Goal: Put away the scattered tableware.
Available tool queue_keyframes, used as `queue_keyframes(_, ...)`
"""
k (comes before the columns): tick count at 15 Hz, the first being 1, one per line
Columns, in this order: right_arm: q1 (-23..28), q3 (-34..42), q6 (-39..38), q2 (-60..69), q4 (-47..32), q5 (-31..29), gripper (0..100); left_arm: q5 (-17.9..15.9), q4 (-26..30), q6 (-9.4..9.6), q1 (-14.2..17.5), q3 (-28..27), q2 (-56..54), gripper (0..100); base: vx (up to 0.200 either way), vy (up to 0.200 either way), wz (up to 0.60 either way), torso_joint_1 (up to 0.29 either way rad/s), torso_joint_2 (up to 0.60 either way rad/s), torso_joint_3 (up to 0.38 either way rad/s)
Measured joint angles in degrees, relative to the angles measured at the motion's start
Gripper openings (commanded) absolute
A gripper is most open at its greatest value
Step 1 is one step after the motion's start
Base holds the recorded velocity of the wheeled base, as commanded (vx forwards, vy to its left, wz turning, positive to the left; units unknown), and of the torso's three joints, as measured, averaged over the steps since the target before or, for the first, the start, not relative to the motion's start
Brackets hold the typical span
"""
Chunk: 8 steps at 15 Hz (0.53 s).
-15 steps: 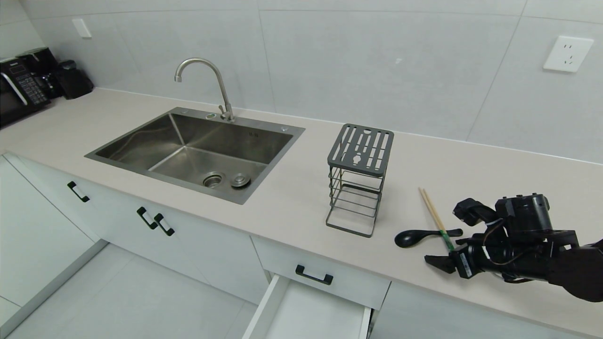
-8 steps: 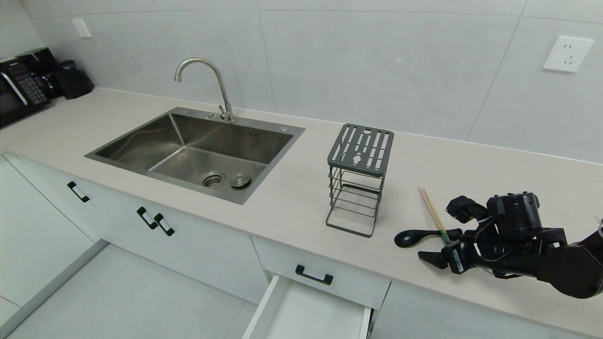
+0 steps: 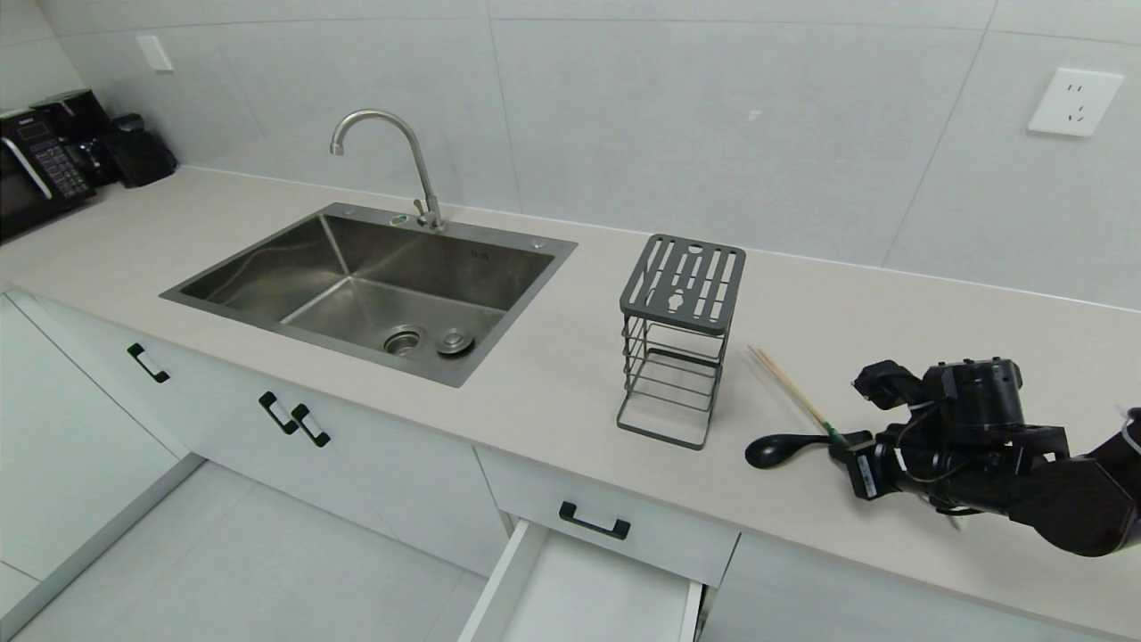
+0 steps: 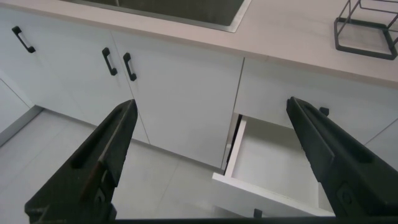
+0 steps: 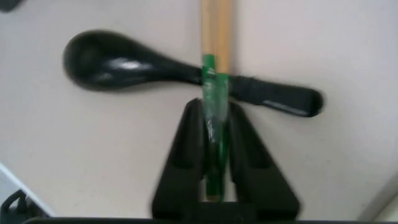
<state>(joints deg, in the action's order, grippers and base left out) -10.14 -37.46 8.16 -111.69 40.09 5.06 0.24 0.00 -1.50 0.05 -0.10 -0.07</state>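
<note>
Bright, even light falls on the pale table (image 3: 553,383); the steel sink (image 3: 241,272) shows soft glare, shadows are faint, wall (image 3: 713,107) lines bow.

Pale grey wall tiles (image 3: 713,107), large format. White socket (image 3: 1074,102) at right, white switch plate (image 3: 155,53) far left. Beige countertop (image 3: 553,374) with inset steel sink (image 3: 526,312), gooseneck faucet (image 3: 421,174) behind it. Black microwave (image 3: 31,169) at left end. White cabinets (image 3: 89,401), black handles; one drawer (image 3: 579,597) stands open. Light tiled floor (image 3: 250,571).
</note>
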Motion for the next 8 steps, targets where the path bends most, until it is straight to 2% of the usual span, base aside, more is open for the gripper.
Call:
queue_keyframes(4,0.9,2.0,0.1,2.3,1.6,0.0,0,0.0,0.0,0.0,0.0,0.0,0.0,100,0.0,0.0,0.0,0.0,0.0,0.0)
queue_keyframes(8,0.3,7.1,0.3,9.6,2.8,0.1,0,0.0,0.0,-0.02,0.0,0.0,0.0,100,0.0,0.0,0.0,0.0,0.0,0.0)
